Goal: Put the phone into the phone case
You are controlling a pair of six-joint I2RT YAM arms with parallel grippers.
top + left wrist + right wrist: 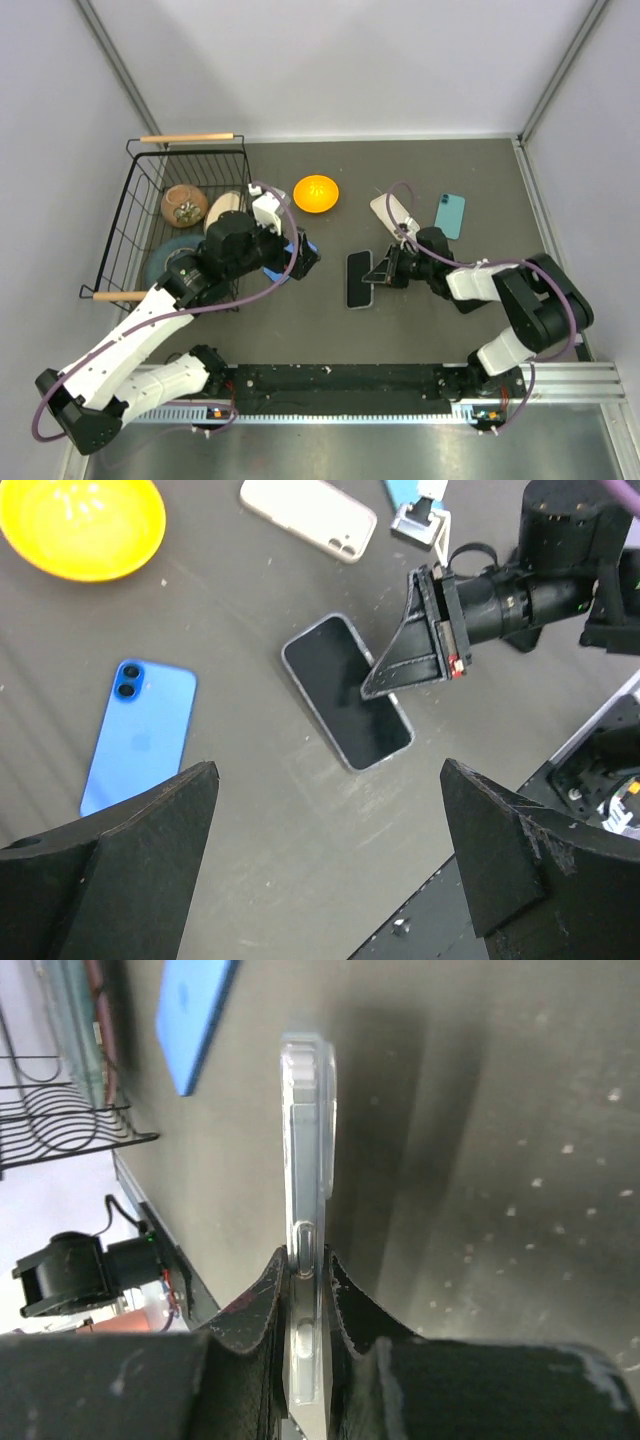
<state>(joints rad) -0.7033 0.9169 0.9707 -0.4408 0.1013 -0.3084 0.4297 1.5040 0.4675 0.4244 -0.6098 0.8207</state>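
**A:** Where does the phone lie from each hand?

**B:** The phone (347, 692) is on the table, black screen up, just ahead of the left gripper (328, 770) and centred in its gap. That hand's fingers stand wide apart and touch nothing. A blue phone (140, 735) lies beside its left finger, apart from it.

**A:** And the right?

**B:** The right gripper (305, 1265) is pinched together on the clear rim of the phone case (305, 1140), at one long side. In the left wrist view one finger lies over the screen and the other is hidden under it.

**A:** Long axis?

**B:** It runs crosswise to the right fingers' reach, and on a slant across the left hand's opening.

**A:** Is the phone seated?

**B:** The clear rim rings the whole screen, so probably, but that is a judgement. I can't tell whether the gripped edge is flat on the table or lifted.

**A:** Nearer hand?

**B:** The right one is in contact. The left hangs above, so any press-down would fall to it.
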